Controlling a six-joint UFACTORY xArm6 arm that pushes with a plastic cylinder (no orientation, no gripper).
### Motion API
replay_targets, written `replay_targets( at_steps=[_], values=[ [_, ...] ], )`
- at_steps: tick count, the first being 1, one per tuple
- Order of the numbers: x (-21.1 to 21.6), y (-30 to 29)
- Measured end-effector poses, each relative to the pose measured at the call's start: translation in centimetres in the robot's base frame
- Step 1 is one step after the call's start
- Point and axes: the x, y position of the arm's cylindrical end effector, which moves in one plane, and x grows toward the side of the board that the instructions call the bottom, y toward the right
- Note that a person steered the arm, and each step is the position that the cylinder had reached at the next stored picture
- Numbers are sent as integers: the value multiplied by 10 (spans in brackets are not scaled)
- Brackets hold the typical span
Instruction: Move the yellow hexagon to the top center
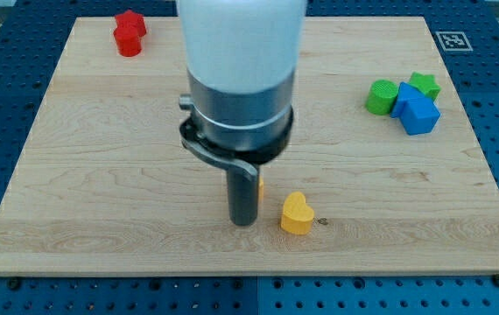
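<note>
Nearest the view's bottom, my tip (244, 220) rests on the board (74, 175) with a yellow heart (297, 213) just to its right, apart from it. There is no claw here — only the rod, so nothing opens or closes. A sliver of yellow (260, 185) peeks out at the rod's right edge, just behind it; I judge this to be the yellow hexagon, mostly hidden, shape not confirmable. The risk: pushing blind, the rod may catch the block off-centre and it slips aside, or a rightward drift nudges the heart instead. Farther up on the right sit a green cylinder (380, 96), blue blocks (418, 110) and a green star (425, 84) — clear of a straight path. A red cluster (129, 33) at top left is well apart.
</note>
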Motion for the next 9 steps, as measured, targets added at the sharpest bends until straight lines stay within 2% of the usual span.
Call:
replay_targets(
  at_steps=[2,3,5,7,9],
  values=[
    [-72,-9],
    [-95,0],
    [-60,16],
    [-89,31],
    [-92,65]
  ],
)
